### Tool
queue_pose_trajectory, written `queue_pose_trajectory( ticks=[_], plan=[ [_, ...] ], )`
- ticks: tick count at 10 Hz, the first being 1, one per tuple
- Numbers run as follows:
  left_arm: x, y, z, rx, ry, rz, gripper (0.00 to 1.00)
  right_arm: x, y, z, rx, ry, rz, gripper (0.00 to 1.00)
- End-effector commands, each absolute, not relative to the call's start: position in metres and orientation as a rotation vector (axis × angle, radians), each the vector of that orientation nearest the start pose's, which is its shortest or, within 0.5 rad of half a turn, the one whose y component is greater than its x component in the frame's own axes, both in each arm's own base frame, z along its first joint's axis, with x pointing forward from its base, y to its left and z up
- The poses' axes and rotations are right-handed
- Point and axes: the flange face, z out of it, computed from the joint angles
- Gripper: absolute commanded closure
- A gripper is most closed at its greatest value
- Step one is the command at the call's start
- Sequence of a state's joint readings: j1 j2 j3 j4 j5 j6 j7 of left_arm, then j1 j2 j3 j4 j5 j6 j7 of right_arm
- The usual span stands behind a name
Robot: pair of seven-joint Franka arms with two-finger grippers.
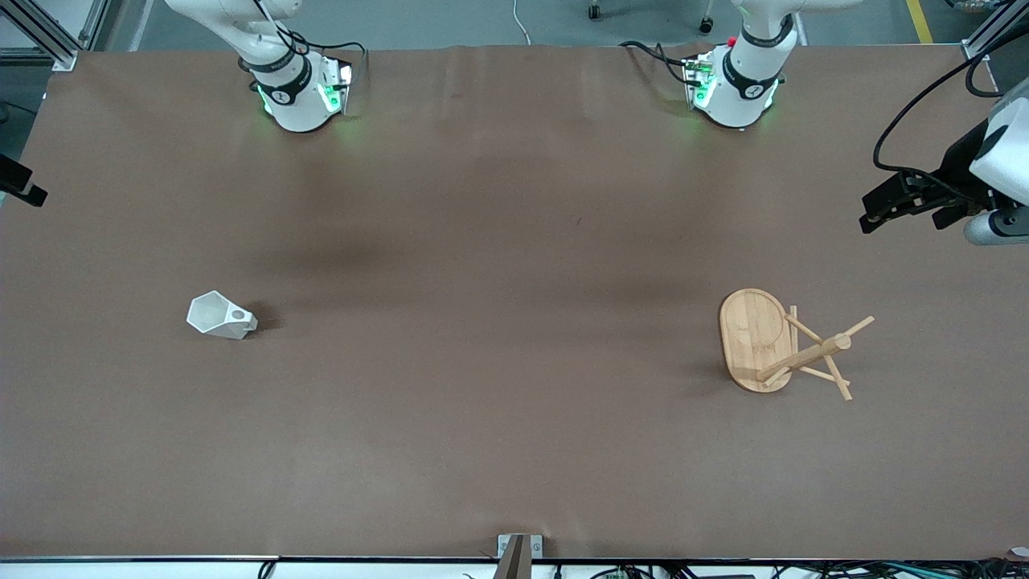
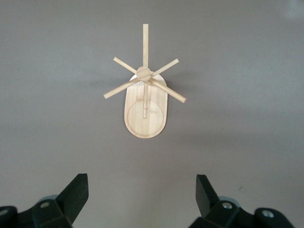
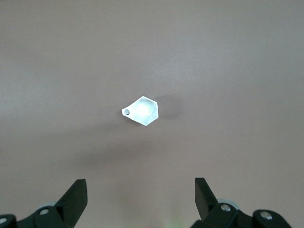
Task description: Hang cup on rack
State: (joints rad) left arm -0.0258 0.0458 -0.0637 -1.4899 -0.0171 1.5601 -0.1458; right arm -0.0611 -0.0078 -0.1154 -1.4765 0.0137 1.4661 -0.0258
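cup [image 1: 219, 314]: white matt (plastic-like) | rack [image 1: 756, 340]: pale bamboo wood | table [image 1: 498, 241]: brown matt

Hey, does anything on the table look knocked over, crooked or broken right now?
Nothing stands out. The rack stands upright on its base toward the left arm's end, and the cup sits toward the right arm's end, apparently upright. No spill or damage shows.

A plain white cup [image 1: 220, 314] and a pale bamboo rack [image 1: 784, 344] with faint wood grain lie on a uniformly dull brown counter [image 1: 498, 241].
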Motion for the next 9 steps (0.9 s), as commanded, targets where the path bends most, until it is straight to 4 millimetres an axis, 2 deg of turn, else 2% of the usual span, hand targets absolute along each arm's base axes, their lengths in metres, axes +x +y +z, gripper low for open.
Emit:
queue_pose_trajectory(
  ticks=[1, 9],
  plan=[
    [0.5682, -0.0471, 0.6217, -3.146, -0.005, 0.015, 0.0, 0.5297, -0.0963, 0.6652, -3.126, 0.257, 0.002, 0.0],
    [0.5701, -0.0498, 0.6199, -3.146, -0.029, 0.015, 0.0, 0.5322, -0.1027, 0.6601, -3.121, 0.27, 0.008, 0.0]
  ],
)
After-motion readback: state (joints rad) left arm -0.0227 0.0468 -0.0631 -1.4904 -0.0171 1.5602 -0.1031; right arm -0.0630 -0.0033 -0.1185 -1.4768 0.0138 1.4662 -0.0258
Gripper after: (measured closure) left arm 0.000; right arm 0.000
